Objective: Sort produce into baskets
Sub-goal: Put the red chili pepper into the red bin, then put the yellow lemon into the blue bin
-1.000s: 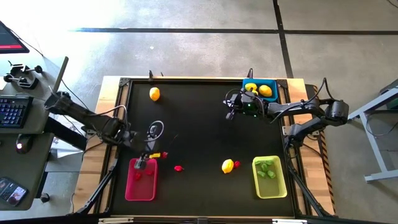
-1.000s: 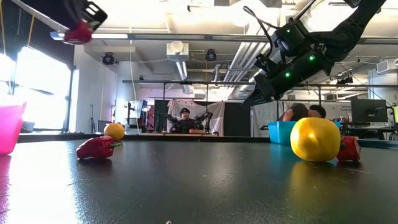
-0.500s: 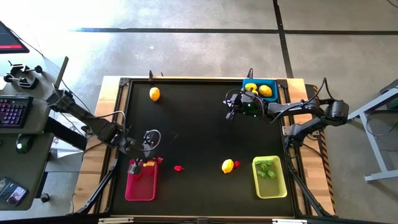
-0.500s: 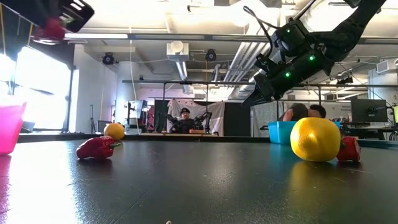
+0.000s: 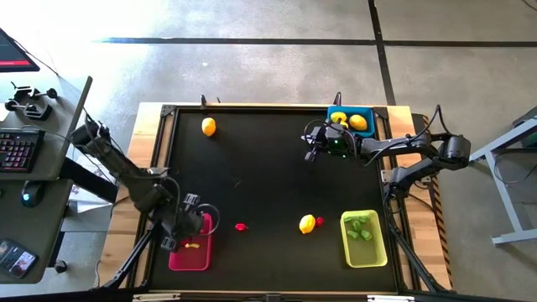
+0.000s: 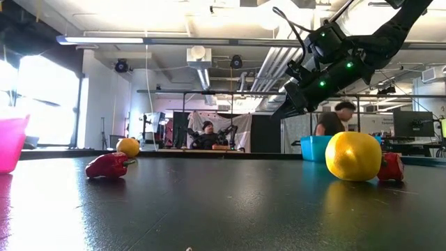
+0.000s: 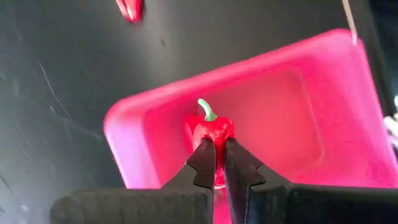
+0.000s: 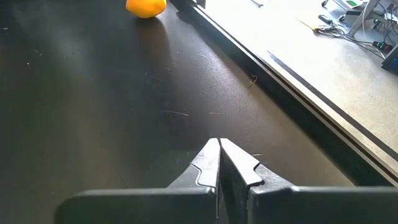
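My left gripper (image 7: 216, 146) is shut on a small red pepper-like piece with a green stem (image 7: 212, 126), over the inside of the pink-red basket (image 5: 191, 248) at the table's near left. It has left the low view. My right gripper (image 5: 310, 148) hangs shut and empty above the table beside the blue basket (image 5: 351, 122), which holds yellow lemons. Loose on the table lie a red piece (image 5: 241, 226), a lemon (image 5: 208, 127) at the far left, and a lemon (image 5: 307, 224) with a red bit beside it. My left gripper pinches the red piece by its body (image 7: 214, 138) between the two fingertips, the green stem pointing away from the fingers. The fingers slant steeply down from above. The piece sits over the pink-red basket's floor (image 7: 273, 124); whether it touches the floor I cannot tell.
The yellow-green basket (image 5: 363, 238) at the near right holds green bits. In the low view the near lemon (image 6: 354, 156) and the red piece (image 6: 108, 165) lie on the black tabletop. People stand in the room behind. Desks with gear flank the table.
My left gripper has carried the red piece toward the table's near left corner and downward, tipping to point more steeply down. It now stands over the pink-red basket's middle and has dropped out of the low view. It stays shut on the piece.
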### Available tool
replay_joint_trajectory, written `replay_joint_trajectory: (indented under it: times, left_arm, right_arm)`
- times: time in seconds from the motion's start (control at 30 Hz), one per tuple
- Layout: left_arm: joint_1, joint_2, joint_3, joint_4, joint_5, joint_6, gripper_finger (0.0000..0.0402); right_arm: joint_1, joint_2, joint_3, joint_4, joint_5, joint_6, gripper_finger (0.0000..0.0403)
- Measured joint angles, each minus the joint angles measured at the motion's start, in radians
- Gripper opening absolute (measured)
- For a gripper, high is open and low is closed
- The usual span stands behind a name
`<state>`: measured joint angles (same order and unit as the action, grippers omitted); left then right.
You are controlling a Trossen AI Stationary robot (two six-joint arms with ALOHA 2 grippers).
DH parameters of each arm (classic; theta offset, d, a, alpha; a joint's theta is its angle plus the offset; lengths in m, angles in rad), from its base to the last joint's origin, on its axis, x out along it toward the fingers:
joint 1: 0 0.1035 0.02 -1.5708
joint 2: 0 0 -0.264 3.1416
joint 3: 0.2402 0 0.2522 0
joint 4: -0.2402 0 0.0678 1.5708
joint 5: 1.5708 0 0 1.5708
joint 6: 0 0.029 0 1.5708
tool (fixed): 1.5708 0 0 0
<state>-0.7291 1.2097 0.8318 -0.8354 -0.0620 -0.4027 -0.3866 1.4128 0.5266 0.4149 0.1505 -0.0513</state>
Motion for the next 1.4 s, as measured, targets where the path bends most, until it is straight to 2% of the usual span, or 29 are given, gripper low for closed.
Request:
replay_joint_trajectory:
  times: [0.27, 0.53, 0.77, 0.9, 1.03, 1.23, 1.4]
  left_arm:
    - [-0.038, 0.072, 0.0, -0.078, -0.034, -0.11, 0.0]
    - [-0.022, 0.175, 0.0, -0.166, -0.035, -0.146, 0.0]
    - [-0.022, 0.231, 0.0, -0.169, -0.026, -0.169, 0.0006]
    - [-0.02, 0.231, 0.0, -0.169, 0.006, -0.171, 0.0035]
    - [-0.008, 0.231, 0.0, -0.169, 0.052, -0.171, 0.008]
    - [0.008, 0.231, 0.013, -0.194, 0.067, -0.166, 0.0144]
    - [0.01, 0.224, 0.081, -0.295, 0.076, -0.115, 0.0162]
  right_arm:
    - [0.0, 0.0, 0.0, -0.015, 0.0, 0.002, 0.0]
    - [0.0, 0.0, 0.0, -0.023, 0.0, 0.002, 0.0]
    - [0.0, 0.0, 0.0, -0.023, 0.0, 0.002, 0.0]
    - [0.0, 0.0, 0.0, -0.023, 0.0, 0.002, 0.0]
    - [0.0, 0.0, 0.0, -0.023, 0.0, 0.002, 0.0]
    - [0.0, 0.0, 0.0, -0.023, 0.0, 0.002, 0.0]
    - [0.0, 0.0, 0.0, -0.023, 0.0, 0.002, 0.0]
